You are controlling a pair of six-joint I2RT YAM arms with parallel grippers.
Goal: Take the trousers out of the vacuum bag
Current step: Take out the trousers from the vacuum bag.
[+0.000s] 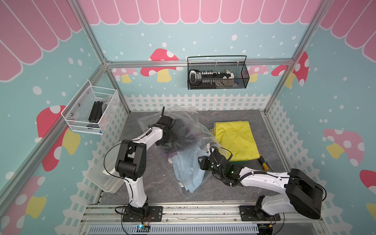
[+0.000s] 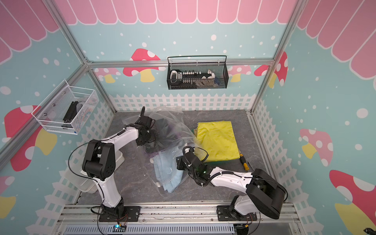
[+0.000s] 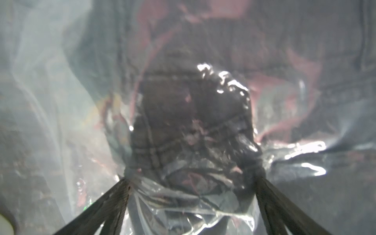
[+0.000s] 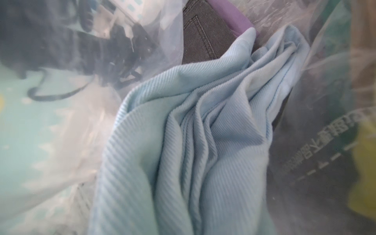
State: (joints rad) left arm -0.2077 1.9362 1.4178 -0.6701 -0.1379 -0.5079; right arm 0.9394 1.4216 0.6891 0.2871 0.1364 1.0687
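A: What did the walls look like?
B: Teal with white dots. The far wall (image 1: 203, 40), left wall (image 1: 40, 81) and right wall (image 1: 335, 101) were all alike, printed with red-and-yellow mushrooms (image 1: 162, 56). A pink scalloped band (image 1: 183, 12) ran along the top and a white picket fence (image 1: 195, 101) along the bottom.
A: And the frame?
B: Aluminium posts (image 1: 93, 38) stood at the far corners, joined by a bar (image 1: 142, 64) across the far wall. A black wire basket (image 1: 217, 85) hung at that bar, and a white mesh basket (image 1: 110, 109) on the left wall.
A: The floor?
B: The floor (image 1: 158, 183) was grey, marbled and matte, with a metal rail (image 1: 193, 211) along its near edge. The light was soft and even, and the shadows were faint.
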